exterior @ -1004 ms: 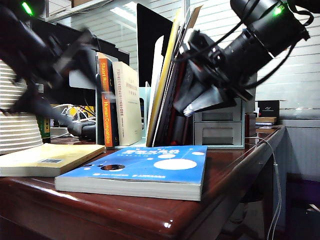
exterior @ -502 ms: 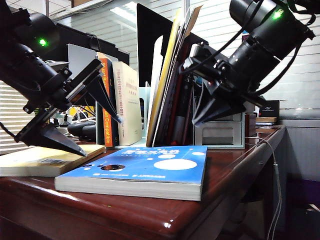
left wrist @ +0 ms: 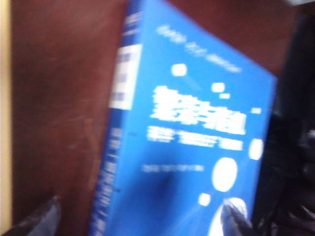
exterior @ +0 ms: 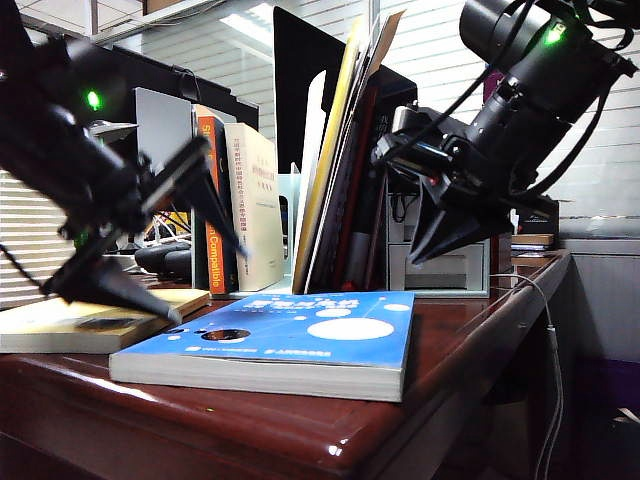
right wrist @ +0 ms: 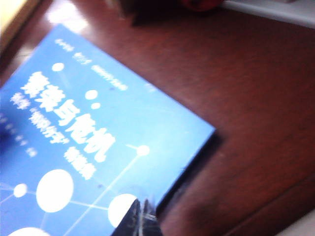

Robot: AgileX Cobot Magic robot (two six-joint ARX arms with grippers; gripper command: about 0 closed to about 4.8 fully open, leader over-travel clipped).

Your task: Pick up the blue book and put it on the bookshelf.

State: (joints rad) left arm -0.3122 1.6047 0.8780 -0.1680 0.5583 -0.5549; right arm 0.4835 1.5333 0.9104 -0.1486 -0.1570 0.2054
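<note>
The blue book (exterior: pixel 300 340) lies flat near the front edge of the dark wooden table, cover up. My left gripper (exterior: pixel 205 280) hangs open just above its left end. In the left wrist view the blurred book (left wrist: pixel 197 137) fills the middle of the frame; the left gripper (left wrist: pixel 138 221) straddles the spine, one fingertip (left wrist: pixel 39 219) over wood, the other over the cover. My right gripper (exterior: pixel 415 258) is shut and points down above the book's far right side. The right wrist view shows the right gripper (right wrist: pixel 142 211) over the book's (right wrist: pixel 88 137) edge. The bookshelf (exterior: pixel 291 215) stands behind, holding upright books.
A pale yellow paperback (exterior: pixel 90 315) lies left of the blue book, under the left arm. An orange-spined book (exterior: pixel 213 220) and leaning folders (exterior: pixel 340 150) stand in the rack. A grey drawer organizer (exterior: pixel 450 265) sits behind the right gripper. The table edge (exterior: pixel 470 350) drops off at the right.
The left arm swung down from the upper left, bringing its open gripper low over the book's left end. The right gripper shut and tipped its point downward.
</note>
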